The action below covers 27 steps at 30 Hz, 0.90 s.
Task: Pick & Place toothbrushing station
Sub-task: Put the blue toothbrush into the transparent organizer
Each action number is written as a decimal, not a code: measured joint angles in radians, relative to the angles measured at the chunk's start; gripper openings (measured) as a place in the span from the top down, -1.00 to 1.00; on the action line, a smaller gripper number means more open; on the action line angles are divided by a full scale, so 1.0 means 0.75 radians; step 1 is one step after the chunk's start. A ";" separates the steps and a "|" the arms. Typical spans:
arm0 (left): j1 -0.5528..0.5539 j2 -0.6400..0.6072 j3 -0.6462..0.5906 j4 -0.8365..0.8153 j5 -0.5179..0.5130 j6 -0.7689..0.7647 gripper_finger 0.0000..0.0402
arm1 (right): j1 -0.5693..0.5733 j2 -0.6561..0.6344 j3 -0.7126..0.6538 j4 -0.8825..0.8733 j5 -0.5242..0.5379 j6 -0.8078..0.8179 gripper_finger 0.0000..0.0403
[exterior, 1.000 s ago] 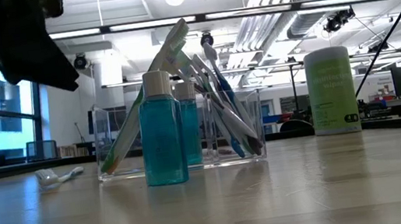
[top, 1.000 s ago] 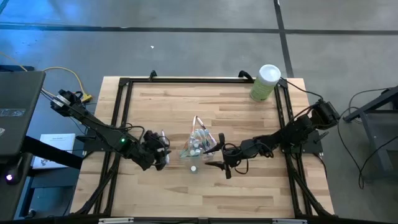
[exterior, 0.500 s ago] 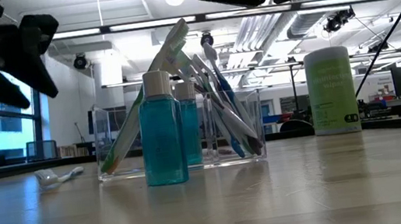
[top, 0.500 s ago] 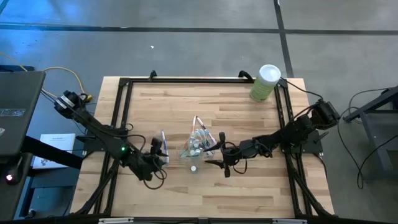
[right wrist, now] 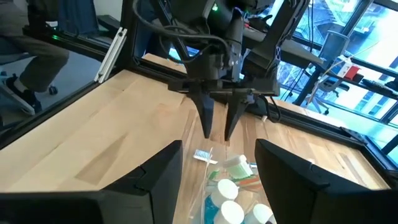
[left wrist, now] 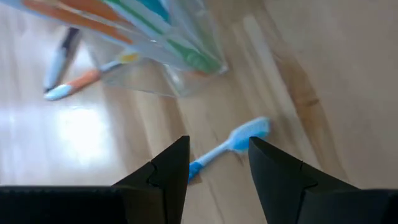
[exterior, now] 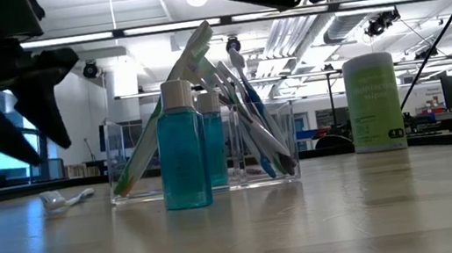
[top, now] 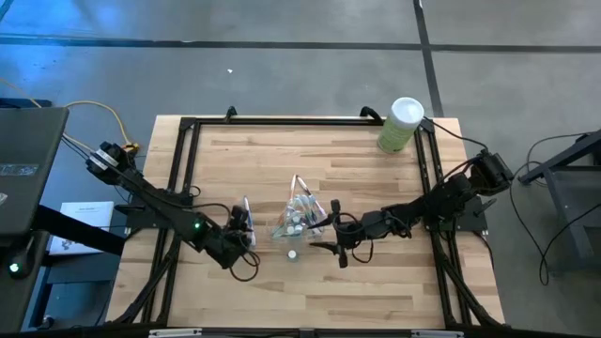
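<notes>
**Left gripper poised over a loose brush beside the holder**

The clear holder (top: 299, 218) sits near the middle of the table (top: 357, 169), packed with toothbrushes (exterior: 246, 110) that lean out of its top. Several bottles (exterior: 181, 146) with white caps stand at the holder, one just in front of its wall in the low view.

One loose brush (left wrist: 231, 144), blue-headed, lies flat on the wood just left of the holder. The left gripper (top: 240, 231) hangs directly above it, fingers (left wrist: 166, 177) parted to either side of the handle and holding nothing.

The right gripper (top: 331, 237) waits just right of the holder, its jaws apart and empty.

A green canister (top: 401, 124) with a white lid stands well behind the holder, at the table's far right corner.
</notes>
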 joint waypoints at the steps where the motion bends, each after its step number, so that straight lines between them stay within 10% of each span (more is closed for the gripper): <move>1: 0.006 0.001 0.000 -0.007 0.028 0.000 0.22 | 0.000 0.000 0.000 0.001 0.000 0.003 0.04; 27: 0.105 0.219 0.002 0.068 0.195 0.355 0.22 | 0.000 0.000 0.000 0.011 -0.002 0.004 0.04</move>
